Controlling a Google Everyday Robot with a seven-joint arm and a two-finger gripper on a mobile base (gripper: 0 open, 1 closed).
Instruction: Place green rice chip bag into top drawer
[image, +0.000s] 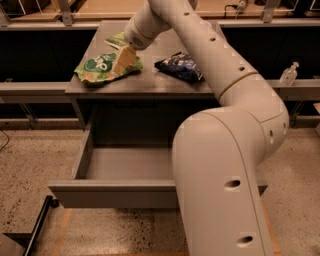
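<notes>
The gripper (123, 61) rests on the green chip bag (96, 67) on the desk (150, 84), its grip impossible to tell, with the drawer (110, 193) open below for it.

the white arm (235, 100) arcs forward and left, its gripper (122, 61) pointing down.

Dim light; gripper (122, 62) at green rice chip bag (93, 68).
</notes>
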